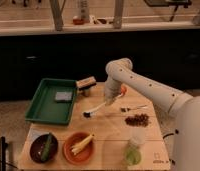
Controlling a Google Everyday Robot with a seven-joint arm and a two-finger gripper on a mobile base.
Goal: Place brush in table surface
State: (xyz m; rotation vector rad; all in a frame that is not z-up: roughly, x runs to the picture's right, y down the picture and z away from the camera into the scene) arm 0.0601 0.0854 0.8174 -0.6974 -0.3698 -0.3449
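Note:
The brush [95,109] has a white handle and a small dark head. It lies slanted near the middle of the tan wooden table surface [110,135], head toward the lower left. My gripper [109,100] comes down from the white arm on the right and grips the brush handle partway along. The handle's tip shows past the gripper. I cannot tell whether the brush head rests on the table or hangs just above it.
A green tray [43,107] with a grey sponge [63,96] stands at the left. A wooden block brush [86,83] lies by its back right corner. A metal utensil [134,107], a dark pile [138,120], an orange item [123,90], two bowls [43,147] [78,148] and a green bottle [133,151] surround the brush.

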